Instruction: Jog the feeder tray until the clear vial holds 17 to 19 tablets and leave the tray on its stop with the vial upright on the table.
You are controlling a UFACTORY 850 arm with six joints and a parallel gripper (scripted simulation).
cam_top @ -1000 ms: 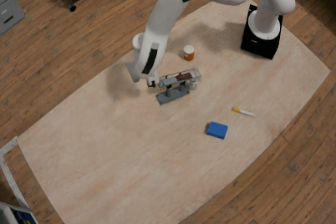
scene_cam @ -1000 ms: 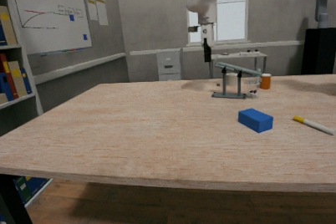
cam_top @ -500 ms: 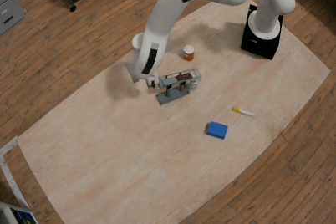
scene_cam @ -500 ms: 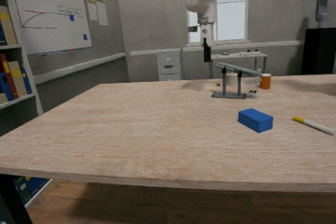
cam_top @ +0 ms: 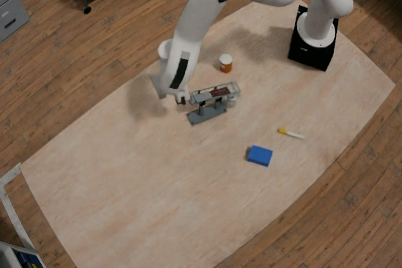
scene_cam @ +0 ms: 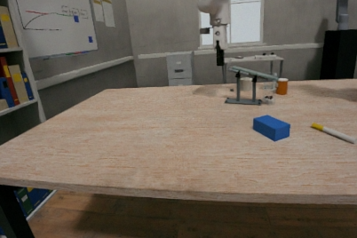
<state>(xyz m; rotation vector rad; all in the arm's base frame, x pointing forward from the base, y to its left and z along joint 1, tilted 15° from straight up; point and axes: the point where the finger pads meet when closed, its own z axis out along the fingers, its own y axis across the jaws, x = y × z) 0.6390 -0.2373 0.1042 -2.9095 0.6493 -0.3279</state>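
The grey feeder tray [cam_top: 214,94] [scene_cam: 253,72] sits tilted on its stand [cam_top: 205,115] [scene_cam: 242,101] near the table's middle, with dark red tablets [cam_top: 219,92] on it. The clear vial [cam_top: 231,101] [scene_cam: 269,85] stands upright under the tray's low end; its contents are too small to tell. My gripper [cam_top: 181,100] [scene_cam: 219,58] is shut and empty, hanging just beside the tray's raised end, fingers pointing down.
An orange pill bottle [cam_top: 226,63] [scene_cam: 281,85] with a white cap stands behind the tray. A blue block [cam_top: 260,155] [scene_cam: 271,127] and a yellow-tipped marker [cam_top: 291,133] [scene_cam: 333,132] lie nearer the front. The robot base [cam_top: 312,46] stands at the table's far corner.
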